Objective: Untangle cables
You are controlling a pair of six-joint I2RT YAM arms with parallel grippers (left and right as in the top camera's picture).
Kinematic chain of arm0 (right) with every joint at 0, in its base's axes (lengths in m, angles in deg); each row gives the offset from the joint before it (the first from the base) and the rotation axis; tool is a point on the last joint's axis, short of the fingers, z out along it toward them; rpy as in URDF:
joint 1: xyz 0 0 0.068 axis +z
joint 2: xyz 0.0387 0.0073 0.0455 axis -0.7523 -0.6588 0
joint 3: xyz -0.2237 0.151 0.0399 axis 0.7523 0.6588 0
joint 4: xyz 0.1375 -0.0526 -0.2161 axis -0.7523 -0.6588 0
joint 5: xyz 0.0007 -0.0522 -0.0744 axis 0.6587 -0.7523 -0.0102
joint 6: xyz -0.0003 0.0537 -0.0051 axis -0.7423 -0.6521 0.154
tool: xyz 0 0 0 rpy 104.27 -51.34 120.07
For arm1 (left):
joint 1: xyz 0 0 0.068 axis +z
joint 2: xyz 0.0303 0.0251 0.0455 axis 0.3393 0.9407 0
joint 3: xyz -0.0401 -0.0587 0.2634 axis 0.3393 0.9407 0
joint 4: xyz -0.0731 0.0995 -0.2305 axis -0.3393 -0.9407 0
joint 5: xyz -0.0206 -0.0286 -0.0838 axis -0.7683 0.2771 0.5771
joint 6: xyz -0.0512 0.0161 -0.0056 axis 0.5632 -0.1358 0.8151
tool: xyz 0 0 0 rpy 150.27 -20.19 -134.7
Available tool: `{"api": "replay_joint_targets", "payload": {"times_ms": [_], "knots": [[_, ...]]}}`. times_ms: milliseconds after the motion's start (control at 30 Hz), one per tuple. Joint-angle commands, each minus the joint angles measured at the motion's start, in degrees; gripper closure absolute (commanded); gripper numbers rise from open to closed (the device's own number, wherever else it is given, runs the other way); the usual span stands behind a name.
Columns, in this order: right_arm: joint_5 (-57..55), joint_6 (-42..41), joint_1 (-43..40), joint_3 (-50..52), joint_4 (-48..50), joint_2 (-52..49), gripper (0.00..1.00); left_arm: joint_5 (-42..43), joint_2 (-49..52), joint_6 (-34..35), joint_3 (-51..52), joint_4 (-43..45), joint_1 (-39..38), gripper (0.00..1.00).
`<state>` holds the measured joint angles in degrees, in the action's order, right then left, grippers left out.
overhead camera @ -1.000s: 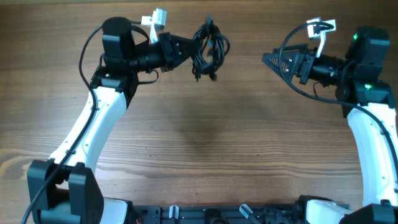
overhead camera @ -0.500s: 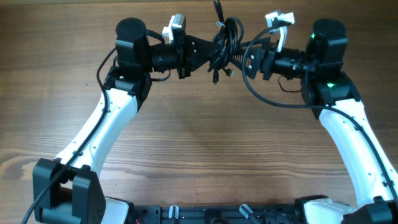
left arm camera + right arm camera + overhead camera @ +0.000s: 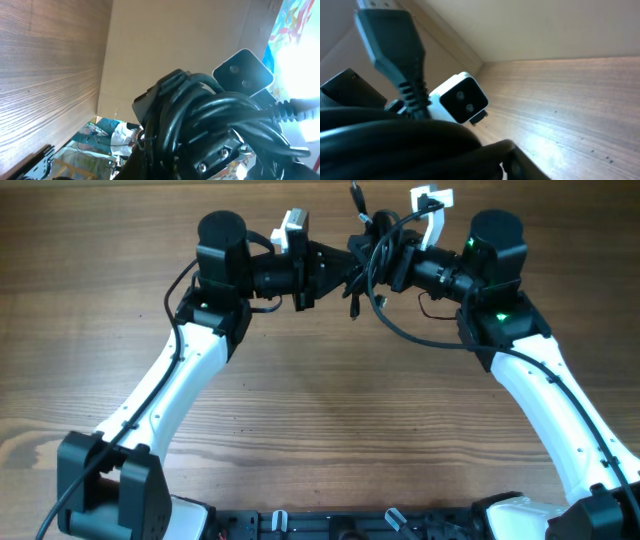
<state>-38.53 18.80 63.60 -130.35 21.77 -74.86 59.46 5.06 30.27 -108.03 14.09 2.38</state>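
Note:
The cables (image 3: 366,252) are a bundle of thin black cords held above the table at the back centre, between my two grippers. My left gripper (image 3: 349,267) comes in from the left and is shut on the bundle; the left wrist view is filled with black loops (image 3: 215,117). My right gripper (image 3: 386,260) reaches in from the right with the bundle between its jaws. One of its fingers (image 3: 522,160) presses against the dark cords (image 3: 390,145). A black plug (image 3: 390,35) sticks up from the bundle. Loose plug ends (image 3: 353,305) hang below it.
The wooden table (image 3: 330,410) runs under both arms. A beige wall (image 3: 545,25) stands along its far edge, close behind the bundle. Thicker black arm cables (image 3: 420,335) loop beside the right wrist.
My right arm has swung left across the table to the bundle, and its jaws have closed in from wide open. The left gripper has carried the bundle slightly right.

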Motion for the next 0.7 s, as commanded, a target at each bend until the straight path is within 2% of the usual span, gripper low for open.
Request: {"api": "replay_joint_targets", "payload": {"times_ms": [0,167,267,400,567,667], "knots": [[-2.1,-0.3,-1.5,-0.8,-1.4,-1.2,0.76,2.1,-0.4,-4.9,-0.3,0.7,1.3,0.96],[-0.1,0.0,-5.4,-0.8,-7.1,-1.2,0.95,2.0,-0.4,-13.7,-0.3,-7.6,5.4,0.96],[-0.2,2.5,-7.7,-0.8,-13.3,-1.2,0.96,1.9,-0.4,-16.6,-0.3,-10.5,7.1,0.96],[-0.9,7.8,-8.9,-0.8,-22.8,-1.2,0.96,1.3,-0.4,-16.7,-0.3,-10.9,9.2,0.96],[-6.9,12.1,-8.9,-0.8,-34.3,-1.2,0.95,-0.4,-0.4,-19.5,-0.3,-11.1,11.0,0.96],[-10.3,13.0,-8.9,-0.8,-38.3,-1.2,0.96,-4.0,-0.4,-21.2,-0.3,-14.6,11.4,0.96]]}}
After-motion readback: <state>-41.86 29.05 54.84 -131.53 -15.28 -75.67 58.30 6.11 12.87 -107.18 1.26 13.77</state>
